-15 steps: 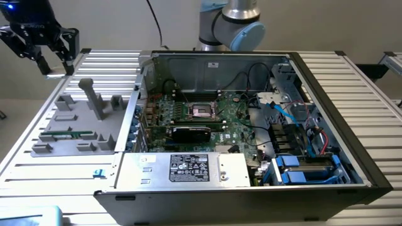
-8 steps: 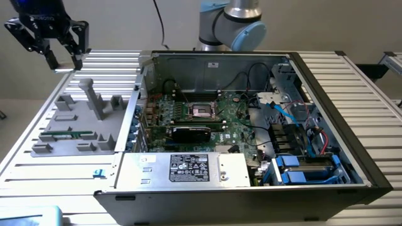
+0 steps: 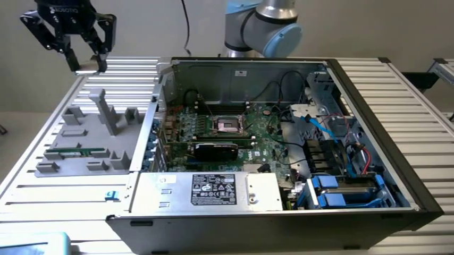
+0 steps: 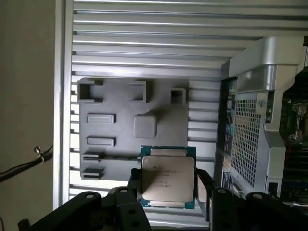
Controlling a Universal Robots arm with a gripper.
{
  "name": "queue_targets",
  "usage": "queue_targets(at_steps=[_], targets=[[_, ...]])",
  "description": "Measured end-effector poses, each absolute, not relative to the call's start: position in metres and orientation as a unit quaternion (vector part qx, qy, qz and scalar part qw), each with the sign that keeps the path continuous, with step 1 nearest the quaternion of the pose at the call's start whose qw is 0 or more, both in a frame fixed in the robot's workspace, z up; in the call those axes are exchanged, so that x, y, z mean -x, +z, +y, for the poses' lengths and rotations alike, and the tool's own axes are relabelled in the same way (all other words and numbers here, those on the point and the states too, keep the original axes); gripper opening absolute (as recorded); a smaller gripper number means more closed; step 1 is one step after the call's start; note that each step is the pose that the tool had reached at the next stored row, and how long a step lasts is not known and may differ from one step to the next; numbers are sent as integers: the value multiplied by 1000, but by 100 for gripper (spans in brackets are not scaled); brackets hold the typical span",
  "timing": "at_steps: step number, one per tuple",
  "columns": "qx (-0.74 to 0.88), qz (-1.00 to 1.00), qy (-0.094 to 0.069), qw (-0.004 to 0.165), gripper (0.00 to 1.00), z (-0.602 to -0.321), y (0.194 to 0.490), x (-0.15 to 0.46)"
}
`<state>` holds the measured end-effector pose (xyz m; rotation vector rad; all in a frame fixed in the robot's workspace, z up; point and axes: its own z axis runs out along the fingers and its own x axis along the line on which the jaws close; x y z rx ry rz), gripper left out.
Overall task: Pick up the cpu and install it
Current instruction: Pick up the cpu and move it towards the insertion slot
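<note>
The gripper (image 3: 88, 67) hangs high at the exterior view's left, above the gray fixture on the slatted table (image 3: 415, 101), its dark fingers pointing straight down. It is clenched on the cpu (image 3: 90, 68) - the pale chip sits pinched between the fingertips, clear of the surface. The arm (image 3: 264, 24) itself rises behind the open computer case (image 3: 234, 79), its grey-and-blue joint just over the back wall.

From the wrist view the grip reads plainly: the cpu (image 4: 167, 177) lies flat, silver-beige top upward with a green edge showing, and one of the fingers (image 4: 134, 184) presses in at each of two opposite sides. Under it lies the gray fixture (image 4: 159, 98) with its slots and posts, and beside that the case's perforated side.

In the exterior view the fixture (image 3: 74, 135) sits just beside the case, below the gripper. The socket (image 3: 228, 125) on the motherboard is well apart from the chip - down inside the case, above the black card.
</note>
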<state>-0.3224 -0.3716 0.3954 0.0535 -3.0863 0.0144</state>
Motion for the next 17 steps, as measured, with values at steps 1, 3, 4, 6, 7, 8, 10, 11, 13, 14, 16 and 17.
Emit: queue_targets(at_steps=[1,3,4,6,7,8,10,11,13,14,16,17], targets=[[-17,-999,5,27,55,-372,396,318],[-17,-999,5,27,55,-372,397,308],[-17,-999,5,27,55,-372,398,304],[-17,-999,5,27,55,-372,399,295],[-17,-999,5,27,55,-372,400,290],[-17,-999,5,27,55,-372,401,286],[-17,-999,5,27,55,-372,402,277],[-17,-999,5,27,55,-372,402,272],[-17,-999,5,27,55,-372,403,263],[-17,-999,5,27,55,-372,404,258],[-17,-999,5,27,55,-372,405,250],[-17,-999,5,27,55,-372,406,245]])
